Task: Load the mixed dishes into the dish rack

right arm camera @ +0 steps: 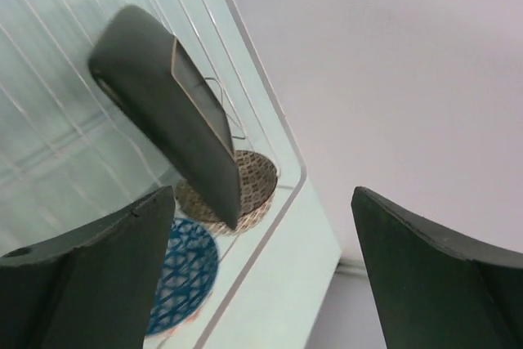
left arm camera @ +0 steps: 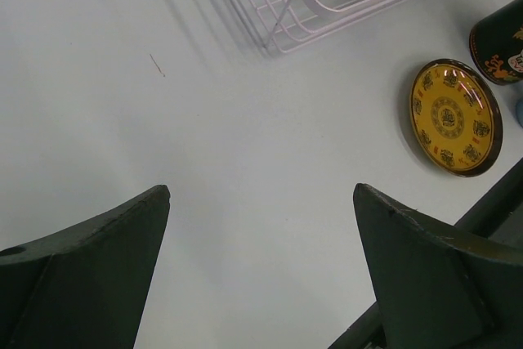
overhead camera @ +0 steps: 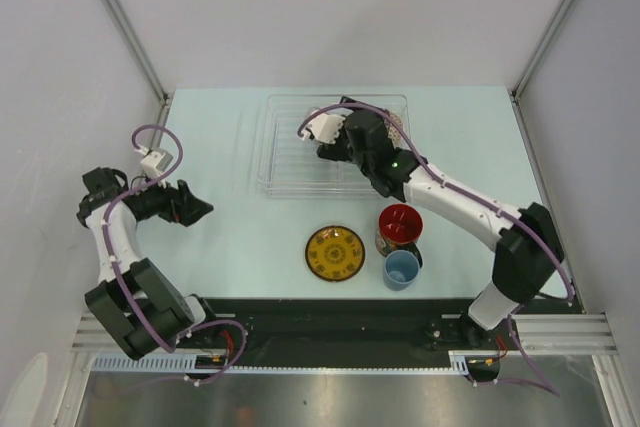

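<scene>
The right gripper (right arm camera: 263, 202) hung over the large clear plastic dish rack with its wire grid (overhead camera: 285, 162), jaws wide and holding nothing. Just ahead of them the black square plate (right arm camera: 163, 104) stood on edge inside the rack, tilted, its low corner close over the cream-pink patterned bowl (right arm camera: 253, 181) and the blue patterned bowl (right arm camera: 188, 267) by the rack's wall. Whether a wire propped the plate could not be told.

The main danger looked to be that lean: if no wire caught it, the plate might slide or topple onto the two bowls. A careless retreat could cause the same, since the left finger (right arm camera: 90, 284) sat near the plate's lower edge and might clip it on the way out.

On the pale bench (overhead camera: 250, 237) waited the yellow round saucer (overhead camera: 335, 252), the dark mug with red inside (overhead camera: 400, 225) and the small light-blue cup (overhead camera: 401, 268). The mug stood just beside the right forearm, so a low sweep back might knock it into the cup.

The left gripper (left arm camera: 261, 194) hovered over bare bench, jaws wide and empty, well apart from everything.
</scene>
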Robot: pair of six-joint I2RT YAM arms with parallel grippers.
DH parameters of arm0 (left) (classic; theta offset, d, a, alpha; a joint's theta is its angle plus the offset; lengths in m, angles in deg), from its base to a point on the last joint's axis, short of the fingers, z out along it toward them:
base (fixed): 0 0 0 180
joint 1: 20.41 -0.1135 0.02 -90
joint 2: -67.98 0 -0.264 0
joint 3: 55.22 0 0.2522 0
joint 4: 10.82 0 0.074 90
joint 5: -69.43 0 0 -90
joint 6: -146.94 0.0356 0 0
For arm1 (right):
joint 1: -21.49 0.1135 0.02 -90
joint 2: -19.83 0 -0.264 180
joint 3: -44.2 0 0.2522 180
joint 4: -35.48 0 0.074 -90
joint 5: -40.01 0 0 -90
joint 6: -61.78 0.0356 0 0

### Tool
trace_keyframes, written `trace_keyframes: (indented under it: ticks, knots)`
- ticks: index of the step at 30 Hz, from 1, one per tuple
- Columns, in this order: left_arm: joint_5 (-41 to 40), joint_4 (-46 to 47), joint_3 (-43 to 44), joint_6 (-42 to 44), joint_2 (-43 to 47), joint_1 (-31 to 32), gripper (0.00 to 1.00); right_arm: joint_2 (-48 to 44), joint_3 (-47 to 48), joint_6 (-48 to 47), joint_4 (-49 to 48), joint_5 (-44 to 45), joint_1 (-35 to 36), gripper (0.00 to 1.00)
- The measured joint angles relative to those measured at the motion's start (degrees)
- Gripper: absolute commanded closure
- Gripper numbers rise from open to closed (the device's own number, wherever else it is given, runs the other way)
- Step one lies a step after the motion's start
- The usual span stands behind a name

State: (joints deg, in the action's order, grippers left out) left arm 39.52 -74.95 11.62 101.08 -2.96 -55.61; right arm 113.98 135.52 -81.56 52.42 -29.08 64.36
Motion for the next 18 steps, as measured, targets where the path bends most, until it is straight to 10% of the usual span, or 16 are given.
trace_keyframes:
  ticks: [4,8,18]
  knots:
    - [-0.2,-0.4,0.9,0.1,0.2,0.2,0.00,-6.4,0.9,15.3,6.2,3.5,5.7,0.00]
    - [-2.1,-1.2,1.8,1.0,0.9,3.1,0.00,-14.8,2.7,40.8,15.6,-10.7,4.7,0.00]
    - [-9.3,0.1,1.5,1.2,12.9,21.3,0.00,-24.4,-21.8,77.2,16.4,-17.3,9.7,0.05]
